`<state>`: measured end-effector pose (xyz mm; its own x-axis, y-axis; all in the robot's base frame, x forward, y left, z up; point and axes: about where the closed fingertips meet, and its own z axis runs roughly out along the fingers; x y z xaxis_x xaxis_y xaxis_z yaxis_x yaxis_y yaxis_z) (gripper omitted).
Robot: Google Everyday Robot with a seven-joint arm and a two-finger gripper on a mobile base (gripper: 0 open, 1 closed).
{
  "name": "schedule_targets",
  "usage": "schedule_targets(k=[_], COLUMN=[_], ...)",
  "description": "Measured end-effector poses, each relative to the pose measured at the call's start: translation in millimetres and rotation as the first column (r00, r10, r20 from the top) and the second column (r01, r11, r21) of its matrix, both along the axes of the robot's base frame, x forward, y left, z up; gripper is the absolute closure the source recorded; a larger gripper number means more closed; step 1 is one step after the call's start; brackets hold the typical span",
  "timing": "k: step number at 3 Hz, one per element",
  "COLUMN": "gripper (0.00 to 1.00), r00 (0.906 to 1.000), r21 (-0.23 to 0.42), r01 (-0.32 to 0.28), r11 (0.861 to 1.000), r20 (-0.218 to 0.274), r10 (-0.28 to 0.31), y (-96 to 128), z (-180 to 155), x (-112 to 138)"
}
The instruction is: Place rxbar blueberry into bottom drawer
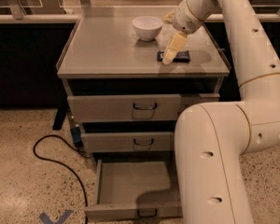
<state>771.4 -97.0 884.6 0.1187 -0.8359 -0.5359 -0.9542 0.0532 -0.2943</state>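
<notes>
The rxbar blueberry (pixel 181 56), a dark flat bar, lies on the grey cabinet top (pixel 107 50), right of centre near the front. My gripper (pixel 167 39) is open just above the bar's left end. One pale finger (pixel 173 46) points down and reaches the bar's left edge; nothing is held. The bottom drawer (pixel 113 212) is pulled out, with a bare grey floor. My arm hides its right part.
A white bowl (pixel 147 27) stands behind the bar and left of the gripper. The top drawer (pixel 123 107) and middle drawer (pixel 126 142) stick out a little. A black cable (pixel 50 156) loops on the floor at the left. My arm's large link (pixel 214 162) fills the lower right.
</notes>
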Motion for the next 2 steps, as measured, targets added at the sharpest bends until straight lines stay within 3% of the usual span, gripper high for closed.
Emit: schedule_targets(k=[1,2], gripper=[0.0,0.0], r00=[0.9973,0.987], r21=[-0.076,0.019], r01=[0.019,0.114], r11=[0.997,0.993], r20=[-0.069,-0.116], r10=[-0.024,-0.111], y=[2,-30], z=[-28,-69], x=[1,14])
